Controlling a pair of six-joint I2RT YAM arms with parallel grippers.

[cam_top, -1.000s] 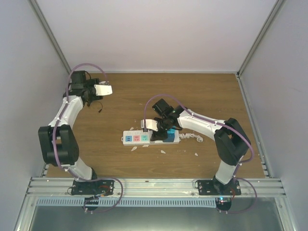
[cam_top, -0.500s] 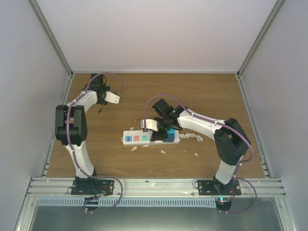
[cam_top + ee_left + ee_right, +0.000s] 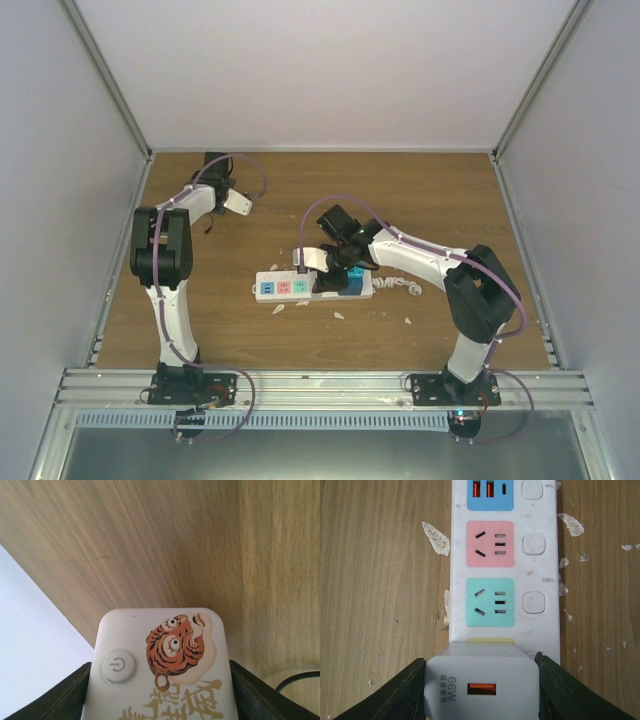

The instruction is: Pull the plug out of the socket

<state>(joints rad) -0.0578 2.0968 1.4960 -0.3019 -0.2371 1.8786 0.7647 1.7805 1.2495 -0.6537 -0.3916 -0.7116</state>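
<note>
Wooden tabletop (image 3: 420, 200), white walls (image 3: 300, 70) around. The socket (image 3: 545, 575) lies mid-table. Right gripper (image 3: 482, 690) pinches the white 66W plug (image 3: 482, 670) by its sides over the yellow outlet (image 3: 490, 641), seemingly set for a straight pull. Left gripper (image 3: 160, 697) clamps a tiger-printed block (image 3: 165, 645), still being lowered far back, likely keeping clear.

Table (image 3: 420, 190) beyond the socket (image 3: 281, 288) gives passing room; the right arm (image 3: 412, 255) overhangs its right end

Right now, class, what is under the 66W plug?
Under the plug lies the socket; a yellow square's edge peeks out. The outlet there and the prongs are covered.
</note>
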